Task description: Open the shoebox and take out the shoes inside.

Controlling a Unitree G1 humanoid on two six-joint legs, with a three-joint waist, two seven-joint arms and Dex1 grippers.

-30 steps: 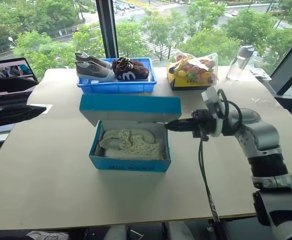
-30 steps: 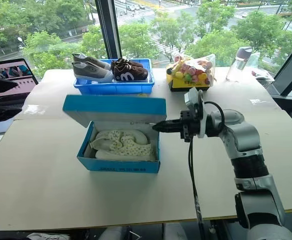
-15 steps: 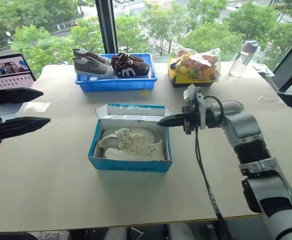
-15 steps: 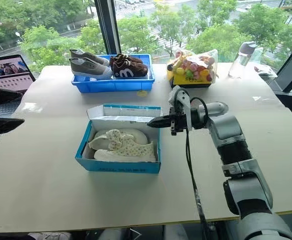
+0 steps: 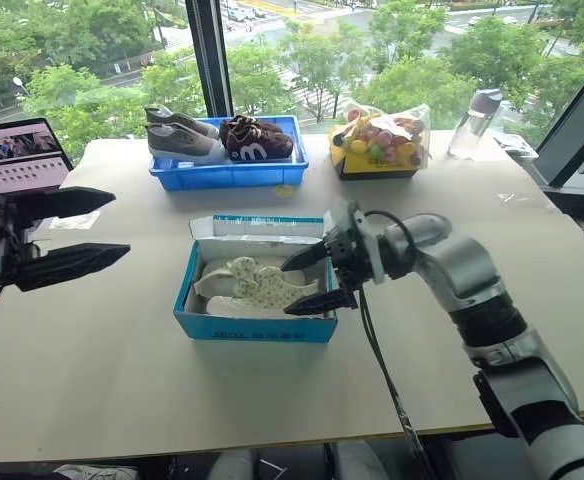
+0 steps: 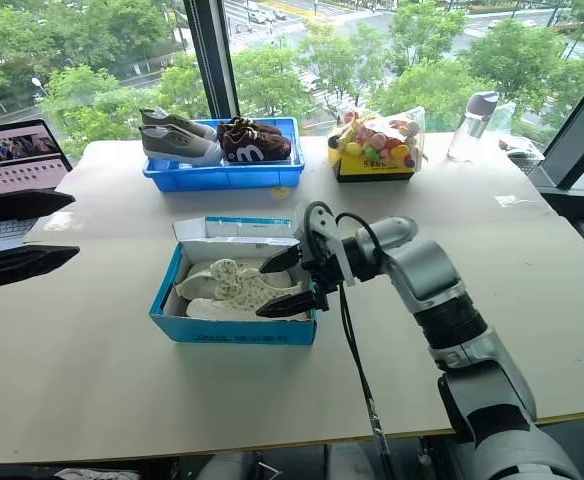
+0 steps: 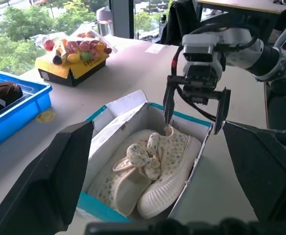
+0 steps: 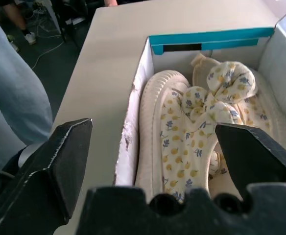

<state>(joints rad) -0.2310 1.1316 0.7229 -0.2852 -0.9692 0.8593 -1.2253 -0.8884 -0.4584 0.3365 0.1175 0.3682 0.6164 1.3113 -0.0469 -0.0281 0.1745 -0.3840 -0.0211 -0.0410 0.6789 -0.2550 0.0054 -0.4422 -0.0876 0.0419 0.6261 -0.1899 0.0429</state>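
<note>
The blue shoebox (image 5: 252,326) lies in the middle of the table, its lid (image 5: 257,227) folded back behind it. Inside sit the cream shoes (image 5: 257,285) with a small yellow print and bow straps, also seen close up as the shoes (image 8: 192,132). My right gripper (image 5: 286,290) hovers open over the box's right end. Its fingers straddle the shoes' heels and hold nothing. My left gripper (image 5: 120,224) stands open at the table's left edge, well away from the box.
A blue plastic tray (image 5: 232,172) with a grey pair and a brown pair stands behind the box. At the back right are a bag of colourful items on a yellow box (image 5: 377,140) and a bottle (image 5: 469,125). A laptop (image 5: 17,160) sits far left. A person (image 8: 11,112) stands beside the table.
The lid has dropped from upright to folded back behind the box. My right gripper has opened and moved down and left over the box's right end. The camera has shifted.
</note>
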